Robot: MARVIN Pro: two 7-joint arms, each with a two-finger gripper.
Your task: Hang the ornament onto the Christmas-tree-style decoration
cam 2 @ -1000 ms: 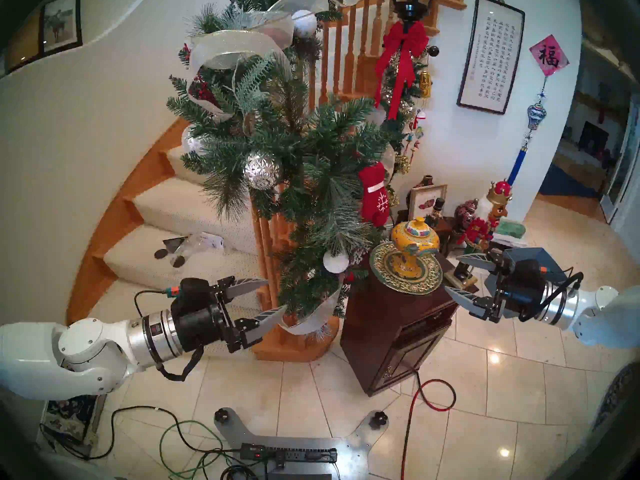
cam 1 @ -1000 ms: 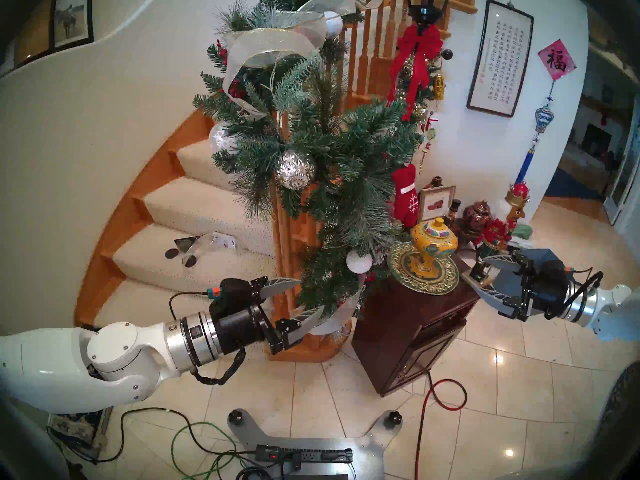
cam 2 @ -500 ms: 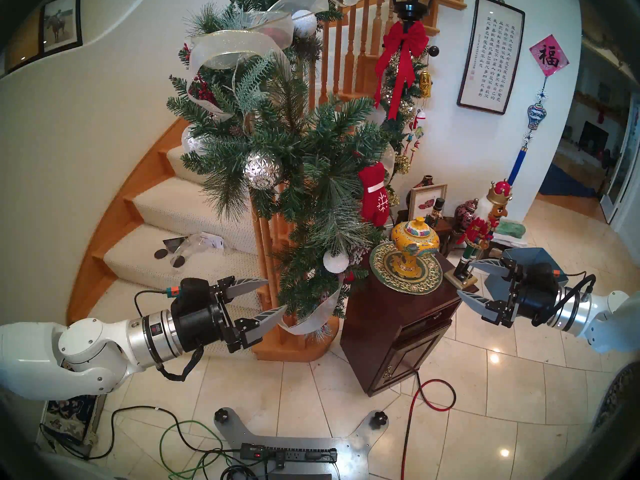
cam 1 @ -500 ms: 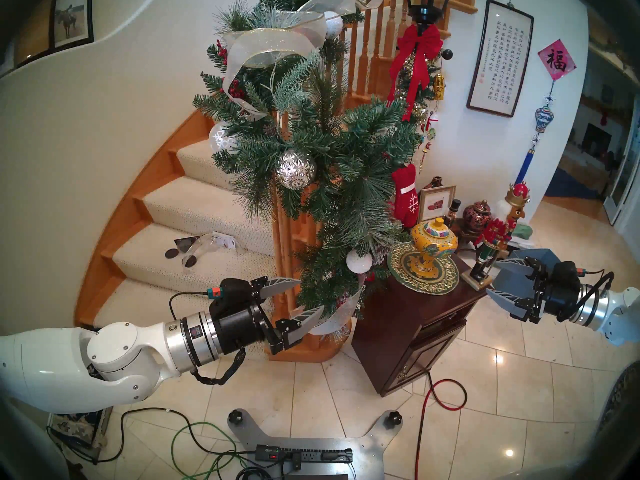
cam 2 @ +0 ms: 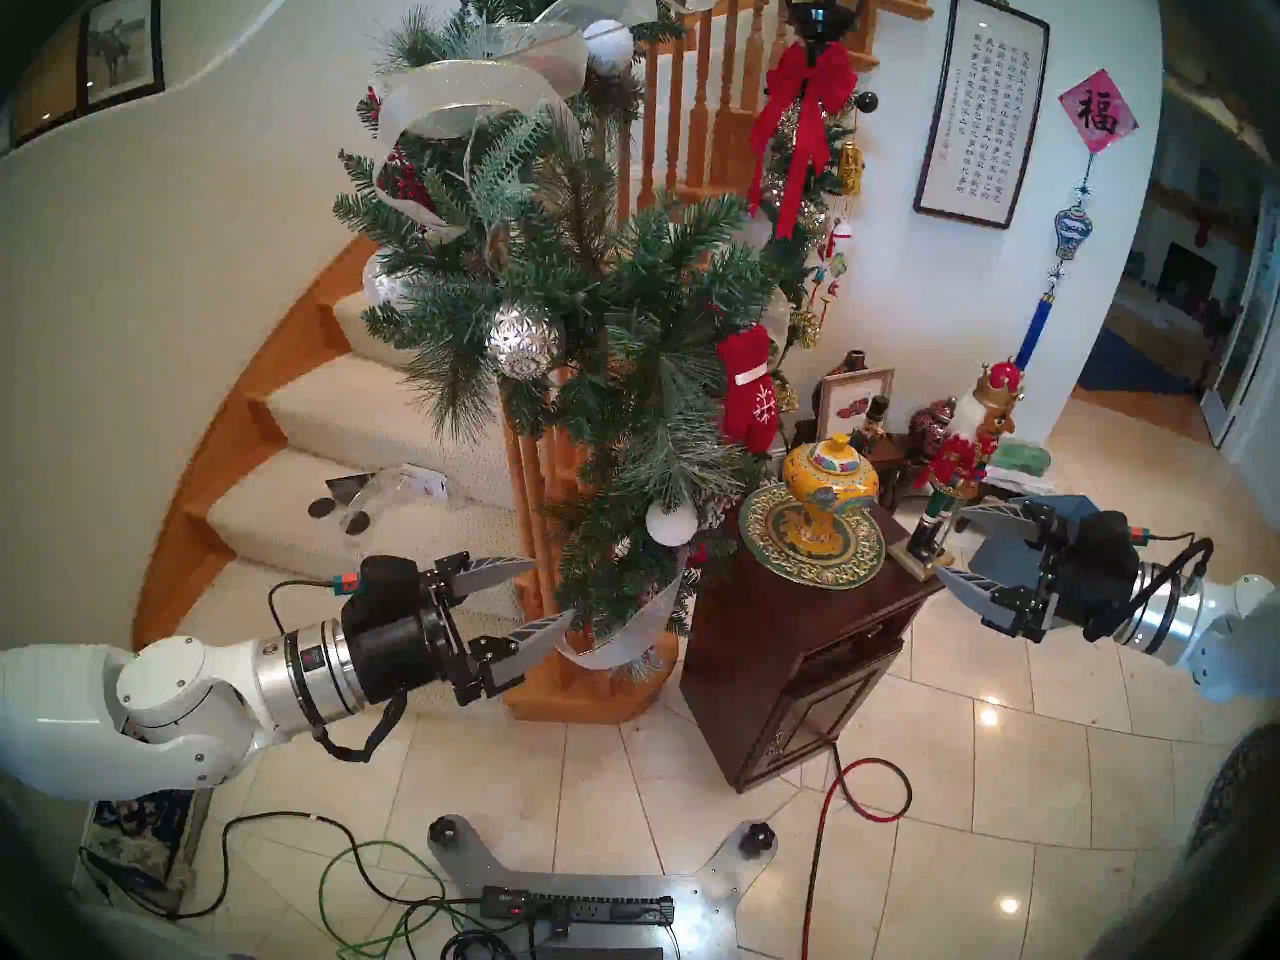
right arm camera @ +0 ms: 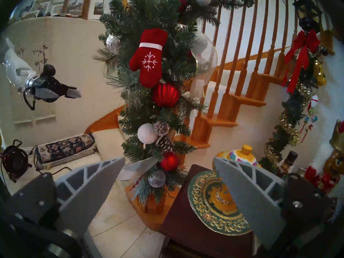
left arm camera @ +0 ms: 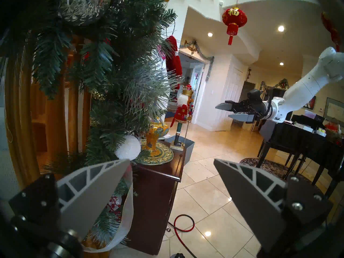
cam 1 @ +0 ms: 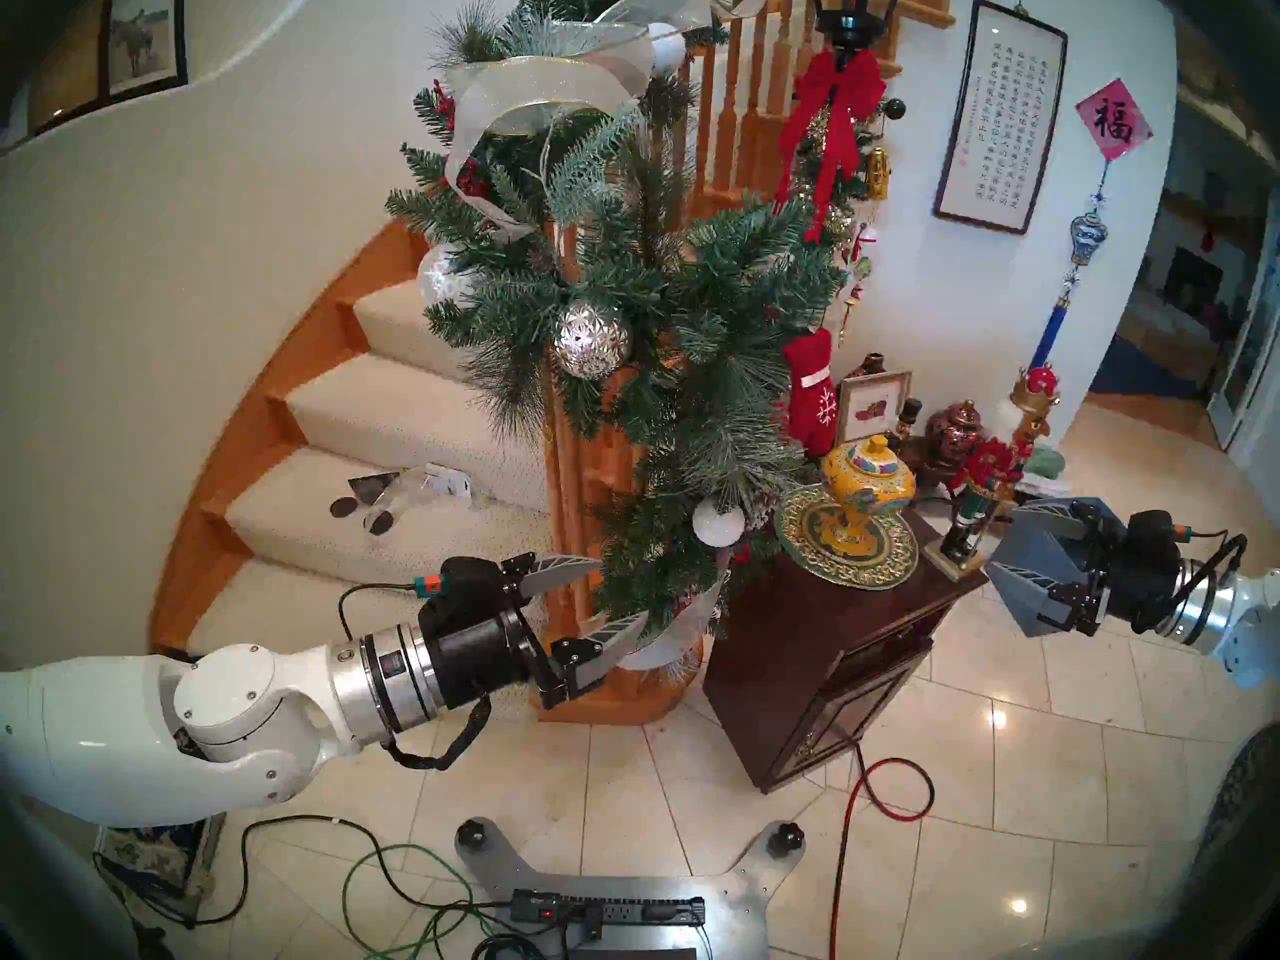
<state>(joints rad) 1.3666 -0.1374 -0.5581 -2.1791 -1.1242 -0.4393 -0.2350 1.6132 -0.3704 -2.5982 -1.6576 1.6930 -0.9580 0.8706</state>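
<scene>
Mitten [right arm camera: 149, 58] hung on the garland [cam 1: 665, 328], both jaws were apart and empty, so a backing-out snag could've yanked it.

Knitted mitten [right arm camera: 149, 58] — glossy floor tiles [cam 1: 1039, 764]

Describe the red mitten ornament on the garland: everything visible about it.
The small red knitted mitten ornament has a white cuff band, a white stitched snowflake and a thumb sticking out to one side. It hangs cuff-up, fingers down, by a thin string loop from the frosted green pine garland, resting against its needles just above a ribbed red bauble. No gripper touches it.
</scene>
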